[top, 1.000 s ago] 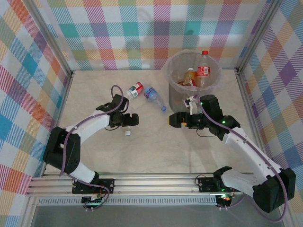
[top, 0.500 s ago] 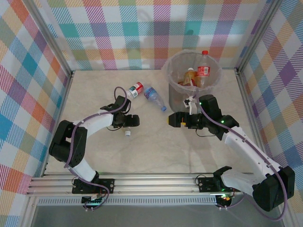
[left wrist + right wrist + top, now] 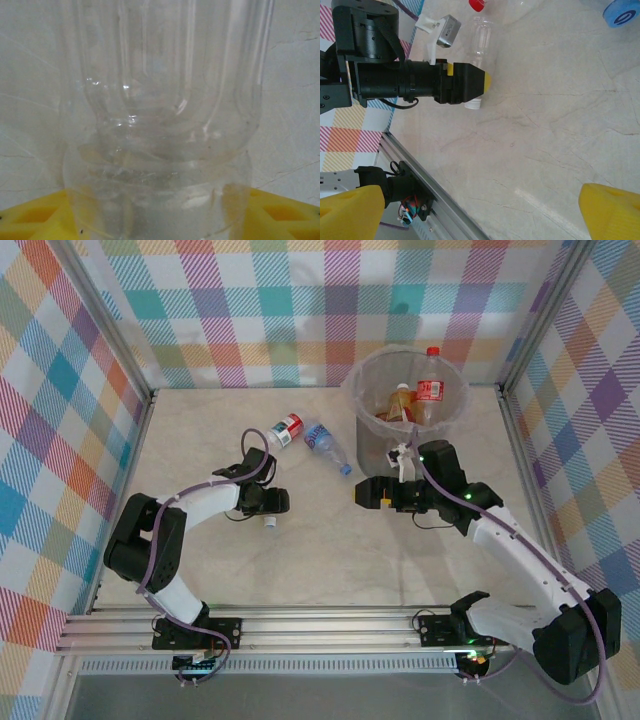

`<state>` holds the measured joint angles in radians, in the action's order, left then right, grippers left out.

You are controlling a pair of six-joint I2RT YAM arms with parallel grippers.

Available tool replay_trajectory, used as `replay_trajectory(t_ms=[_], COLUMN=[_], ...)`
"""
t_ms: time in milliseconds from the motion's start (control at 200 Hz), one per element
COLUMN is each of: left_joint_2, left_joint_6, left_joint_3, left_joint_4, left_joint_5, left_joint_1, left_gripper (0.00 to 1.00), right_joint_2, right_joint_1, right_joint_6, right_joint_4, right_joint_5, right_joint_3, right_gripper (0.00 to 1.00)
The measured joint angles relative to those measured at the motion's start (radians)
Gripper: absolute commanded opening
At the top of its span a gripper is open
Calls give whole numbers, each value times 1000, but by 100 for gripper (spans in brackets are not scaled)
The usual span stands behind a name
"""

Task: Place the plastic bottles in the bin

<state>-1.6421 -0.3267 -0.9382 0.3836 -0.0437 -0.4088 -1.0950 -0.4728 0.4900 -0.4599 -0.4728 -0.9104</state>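
Left fingers (image 3: 30, 222) pinching clear bottle (image 3: 165, 125), beyond — two bottles (image 3: 287, 430)

Marbled table (image 3: 330, 565), bin (image 3: 370, 445), red-label bottle (image 3: 286, 430), blue-label bottle (image 3: 327, 448), clear bottle (image 3: 165, 125)

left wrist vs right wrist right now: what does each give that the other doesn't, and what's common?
Left wrist: a close-up of the clear bottle, its ribbed wall lying between that arm's yellow pads.
Right wrist: the left arm's jaws side-on over that bottle, its white cap, a red-capped bottle, a blue-labelled bottle, the rail, and the right arm's jaws standing wide open.
Both: the clear bottle and the marbled table.
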Motion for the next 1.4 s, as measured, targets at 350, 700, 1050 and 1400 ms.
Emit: replay_trajectory(t_ms=[350,700,1050,1400], left_joint_2=[136,315,335,335], left_joint_6=[1,-18,-61,-105], left_joint_3=[55,84,84,84], left_joint_4=[-42,-184,-234,-286], left_joint_5=[-184,-578,-712,-718], left_joint_1=[0,-43,-158,-210], left_gripper=[61,60,61,61], right_joint_2=[-9,-77,-148,-185], right_joint_1=[-3,-6,-65,-85], right_joint_6=[106,231,275,307], right_joint_4=[58,233,356,398], right_joint_5=[48,-9,-64,-63], right_joint_3=[21,31,24,14], right_gripper=[100,100,98,85])
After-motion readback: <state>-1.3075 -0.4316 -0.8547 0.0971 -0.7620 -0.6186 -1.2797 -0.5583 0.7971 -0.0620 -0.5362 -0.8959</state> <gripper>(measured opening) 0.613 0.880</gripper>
